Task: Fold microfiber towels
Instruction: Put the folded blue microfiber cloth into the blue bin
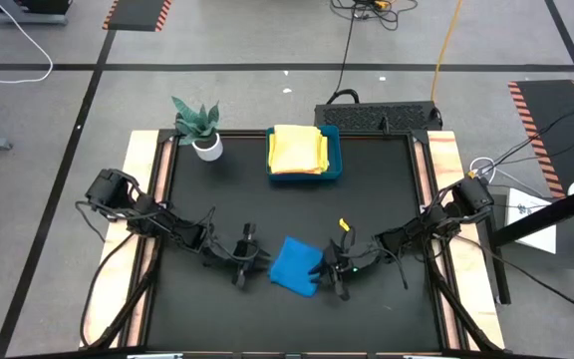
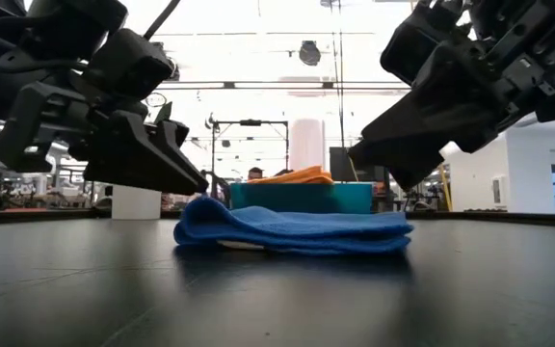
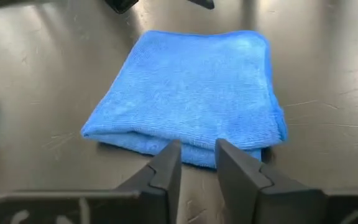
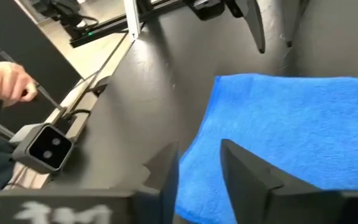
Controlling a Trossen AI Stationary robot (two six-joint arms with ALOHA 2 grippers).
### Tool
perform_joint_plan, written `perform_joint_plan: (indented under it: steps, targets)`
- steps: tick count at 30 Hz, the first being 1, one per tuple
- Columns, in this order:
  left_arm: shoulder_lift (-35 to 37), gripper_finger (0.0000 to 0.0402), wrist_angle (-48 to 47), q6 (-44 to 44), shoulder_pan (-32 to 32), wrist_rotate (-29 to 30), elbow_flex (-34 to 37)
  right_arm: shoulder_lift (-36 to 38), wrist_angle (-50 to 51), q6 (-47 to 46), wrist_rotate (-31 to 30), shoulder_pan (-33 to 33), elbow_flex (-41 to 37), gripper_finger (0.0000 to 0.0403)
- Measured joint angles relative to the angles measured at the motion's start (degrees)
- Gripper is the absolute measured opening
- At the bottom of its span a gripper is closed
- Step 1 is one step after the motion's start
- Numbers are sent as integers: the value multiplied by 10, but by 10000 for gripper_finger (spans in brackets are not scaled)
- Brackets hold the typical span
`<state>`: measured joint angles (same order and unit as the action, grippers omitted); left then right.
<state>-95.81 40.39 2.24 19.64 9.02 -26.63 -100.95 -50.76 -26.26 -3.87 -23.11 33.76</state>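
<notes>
A blue microfiber towel (image 1: 295, 264) lies folded in several layers, flat on the black table near its middle. My left gripper (image 3: 197, 158) is open at the towel's left end, its fingertips at the folded edge (image 3: 185, 148). My right gripper (image 4: 197, 168) is open over the towel's right end (image 2: 398, 224), with a gap below it in the low view. Yellow and orange towels (image 1: 297, 150) lie stacked in the teal tray (image 1: 335, 168) at the far side. My left gripper comes slanting down from the table's left, with its fingertips (image 2: 200, 185) just above the towel's left end (image 2: 193, 207). Whether they touch the cloth I cannot tell.
A potted plant (image 1: 199, 128) stands at the far left beside the tray. A small yellow piece (image 1: 344, 224) is attached to my right gripper. A person's hand (image 4: 8, 84) shows beyond the table's edge, near a small camera (image 4: 48, 146).
</notes>
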Motion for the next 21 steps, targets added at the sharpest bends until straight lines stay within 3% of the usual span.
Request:
perform_joint_plan:
  steps: [7,11,17,21]
  targets:
    - [12,141,52,-9,-6,27,-1,7,10,-10,3,6,0,169]
    - [11,153,102,-57,-37,27,-4,28,87,-58,-70,25,-1,181]
    - [8,182,16,-146,-117,-86,-42,32,141,-133,-94,58,-1,183]
    - [8,221,-67,-155,-144,-131,-78,31,147,-145,-65,66,-1,183]
